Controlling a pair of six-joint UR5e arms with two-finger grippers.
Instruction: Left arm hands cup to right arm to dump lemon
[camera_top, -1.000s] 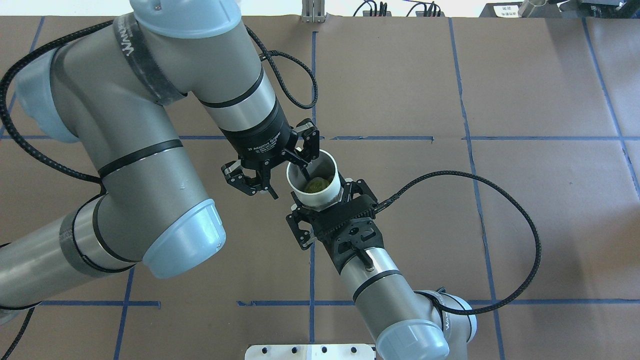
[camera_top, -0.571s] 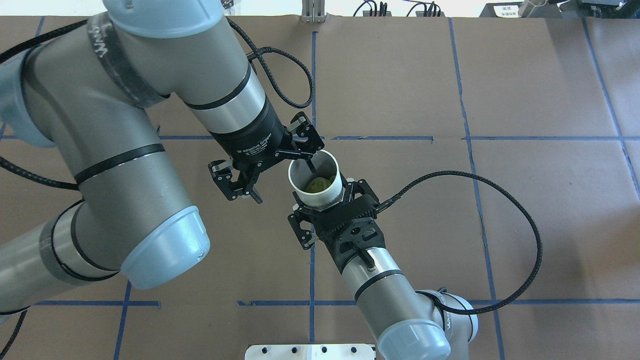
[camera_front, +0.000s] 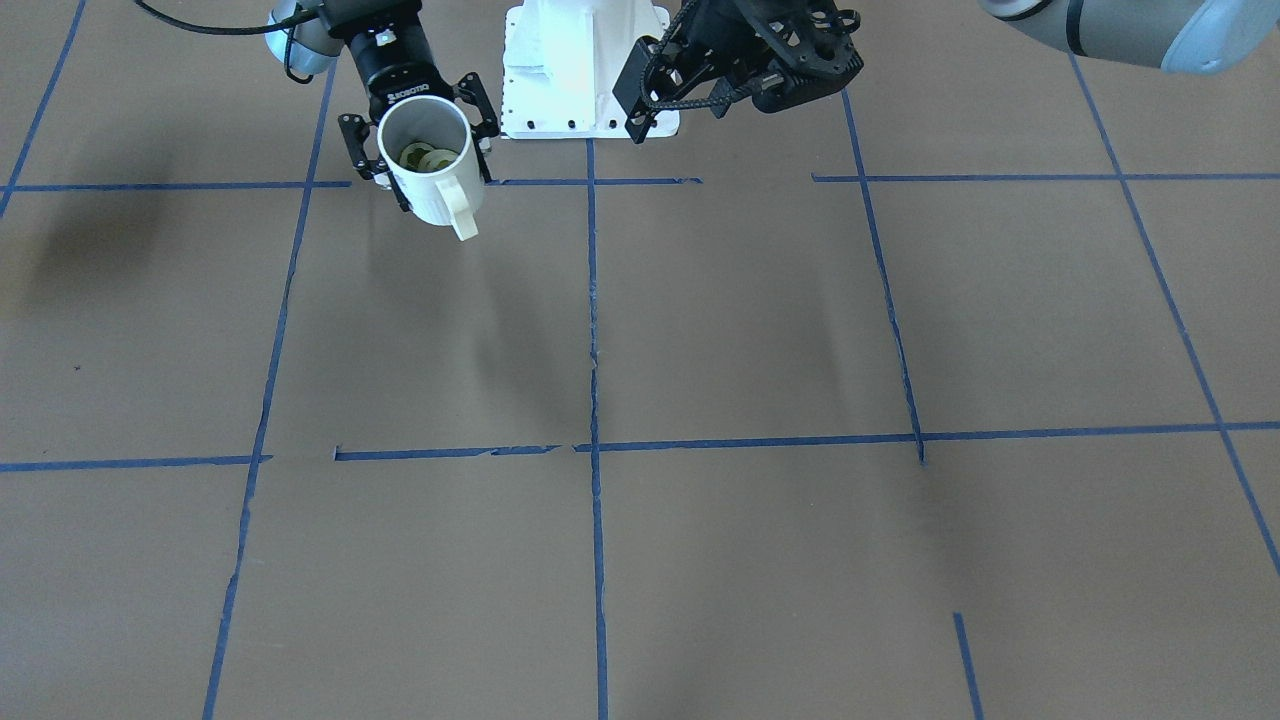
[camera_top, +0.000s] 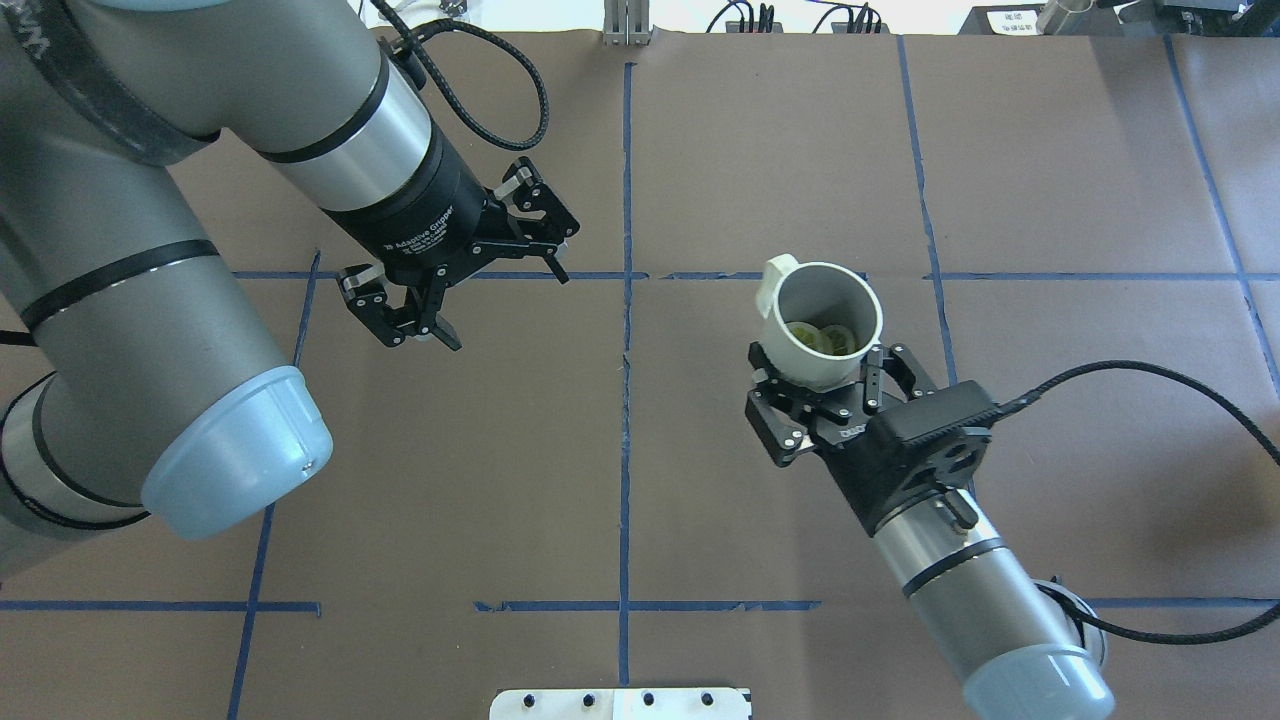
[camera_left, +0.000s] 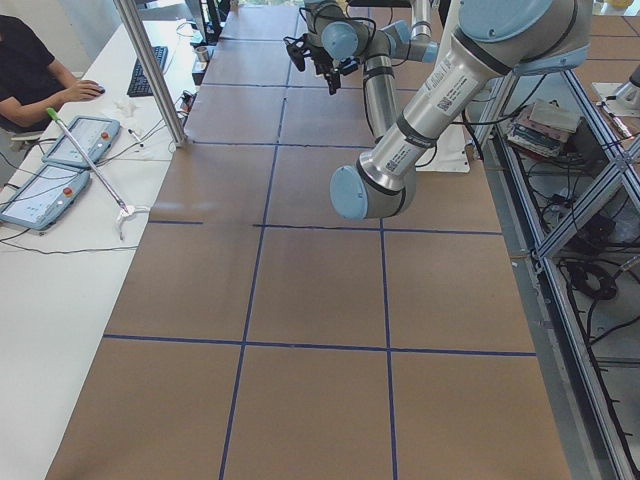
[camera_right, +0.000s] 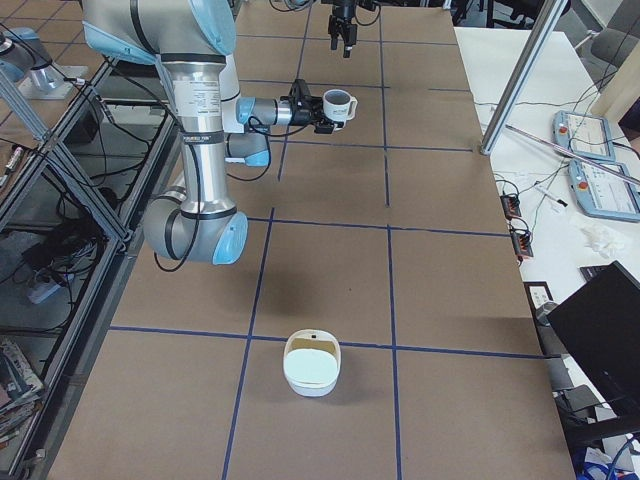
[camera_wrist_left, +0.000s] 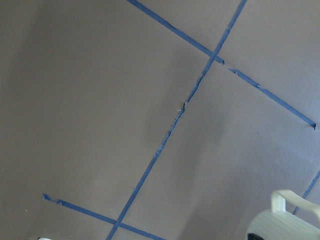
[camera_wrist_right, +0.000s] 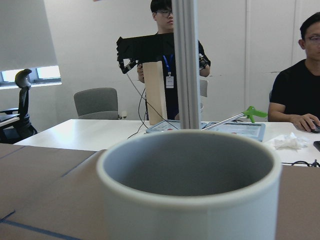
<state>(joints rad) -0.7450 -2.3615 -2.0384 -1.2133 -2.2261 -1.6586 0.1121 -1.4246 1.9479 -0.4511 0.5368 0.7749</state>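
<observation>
Right tool (camera_top: 820, 368) is clamped on the cup (camera_front: 432, 195), which is upright and held clear of the counter (camera_top: 1050, 180) on the robot's right side, lemon (camera_top: 822, 338) inside. Left tool (camera_top: 508, 312) is wide open, empty, well apart from it.

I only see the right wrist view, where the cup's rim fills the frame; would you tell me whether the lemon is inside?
Observer: Yes, the overhead view shows yellow-green lemon pieces lying in the cup.
Operator: Where is the left pincer?
Observer: The left pincer is open, well apart from the cup, on its left in the overhead view.
Operator: And the handle?
Observer: The handle points away from the right pincer, which grips the cup.
</observation>
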